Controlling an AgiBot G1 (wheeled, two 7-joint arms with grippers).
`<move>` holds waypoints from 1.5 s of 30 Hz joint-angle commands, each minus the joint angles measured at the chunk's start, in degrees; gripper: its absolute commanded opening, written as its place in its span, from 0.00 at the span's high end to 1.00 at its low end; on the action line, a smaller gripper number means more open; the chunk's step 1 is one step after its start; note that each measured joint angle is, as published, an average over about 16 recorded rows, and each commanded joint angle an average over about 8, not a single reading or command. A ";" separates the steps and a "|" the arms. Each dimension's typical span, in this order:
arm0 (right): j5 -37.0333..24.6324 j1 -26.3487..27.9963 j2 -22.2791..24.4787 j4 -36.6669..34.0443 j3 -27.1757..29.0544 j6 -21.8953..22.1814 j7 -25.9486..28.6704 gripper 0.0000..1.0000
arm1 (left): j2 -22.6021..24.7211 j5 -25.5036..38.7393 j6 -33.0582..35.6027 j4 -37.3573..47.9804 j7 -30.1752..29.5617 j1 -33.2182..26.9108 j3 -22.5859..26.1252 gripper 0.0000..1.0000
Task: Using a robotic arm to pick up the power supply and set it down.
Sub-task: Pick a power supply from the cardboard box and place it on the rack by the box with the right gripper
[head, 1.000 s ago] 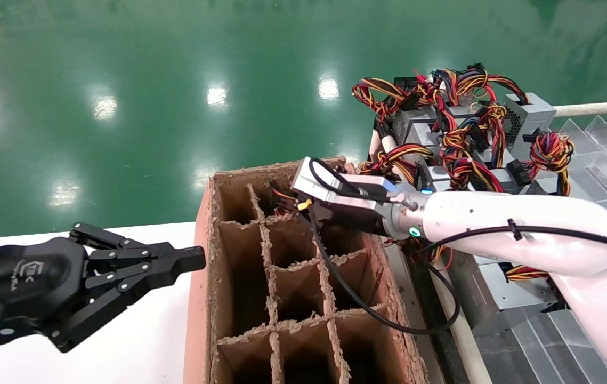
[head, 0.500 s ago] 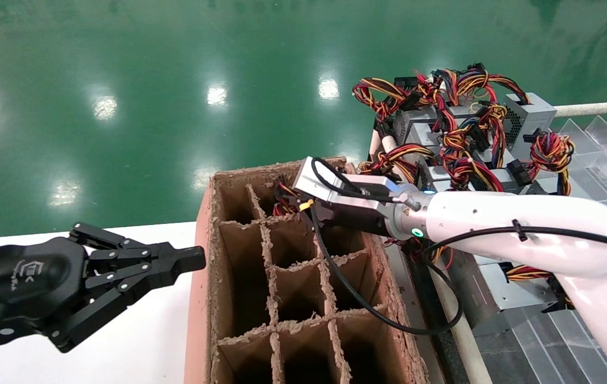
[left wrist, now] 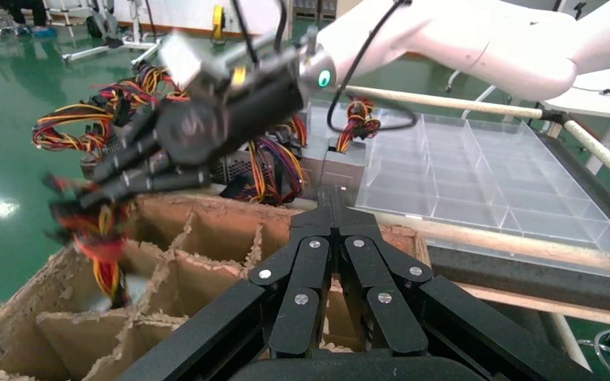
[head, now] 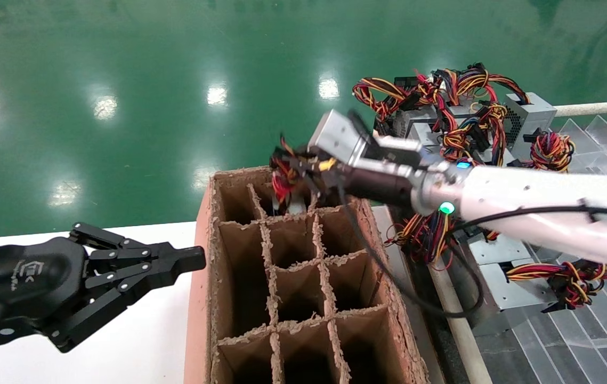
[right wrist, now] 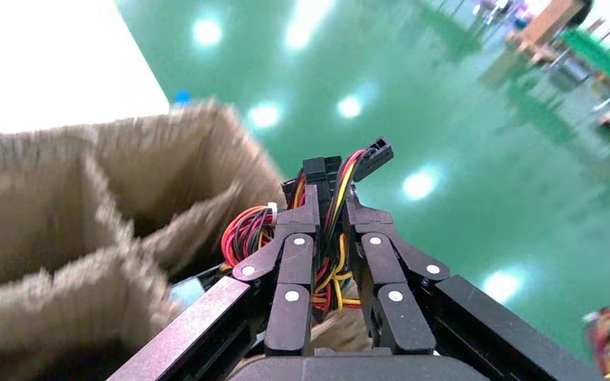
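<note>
My right gripper (head: pixel 303 176) (right wrist: pixel 330 210) hangs above the far middle cell of the brown cardboard divider box (head: pixel 212 277), shut on the red, yellow and black wire loom (head: pixel 282 178) (right wrist: pixel 246 234) of the power supply. The loom (left wrist: pixel 99 246) dangles from the jaws into that cell. A bit of the power supply's grey body (head: pixel 295 204) shows just at the cell's rim; the rest is hidden. The white robotic arm (head: pixel 537 205) reaches in from the right. My left gripper (head: pixel 191 258) (left wrist: pixel 332 194) is shut and empty, parked left of the box over the white table.
A heap of grey power supplies with tangled wires (head: pixel 458 128) lies on the rack at the right. Clear plastic divider trays (head: pixel 601 154) (left wrist: pixel 461 175) sit beside it. The white table (head: pixel 138 341) is at the left and the green floor beyond.
My right gripper has risen out of the box's far cell, pulling the wire loom up with it. The left arm has not moved.
</note>
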 commanded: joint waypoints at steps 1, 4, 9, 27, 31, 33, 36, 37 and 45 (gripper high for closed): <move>1.56 0.10 0.70 0.87 0.88 -0.33 -0.31 1.00 | 0.00 0.00 0.00 0.00 0.00 0.00 0.00 1.00; 3.82 1.19 1.61 2.60 2.43 -0.90 -1.29 1.00 | 0.00 0.00 0.00 0.00 0.00 0.00 0.00 1.00; 6.56 4.24 3.25 6.01 4.91 -1.91 -3.55 1.00 | 0.00 0.00 0.00 0.00 0.00 0.00 0.00 1.00; 5.42 21.57 14.11 11.36 9.90 -9.50 -9.72 1.00 | 0.00 0.00 0.00 0.00 0.00 0.00 0.00 1.00; 4.63 24.90 17.77 11.15 10.86 -11.78 -11.32 1.00 | 0.00 0.00 0.00 0.00 0.00 0.00 0.00 1.00; 3.69 26.64 19.63 10.90 11.15 -12.89 -12.38 1.00 | 0.00 0.00 0.00 0.00 0.00 0.00 0.00 1.00; 1.56 29.46 22.22 10.12 11.17 -14.71 -14.10 1.00 | 0.00 0.00 0.00 0.00 0.00 0.00 0.00 1.00; 0.66 30.44 22.99 9.78 11.05 -15.35 -14.70 1.00 | 0.00 0.00 0.00 0.00 0.00 0.00 0.00 1.00; -6.28 36.85 27.52 4.93 9.10 -20.71 -20.48 1.00 | 0.00 0.00 0.00 0.00 0.00 0.00 0.00 1.00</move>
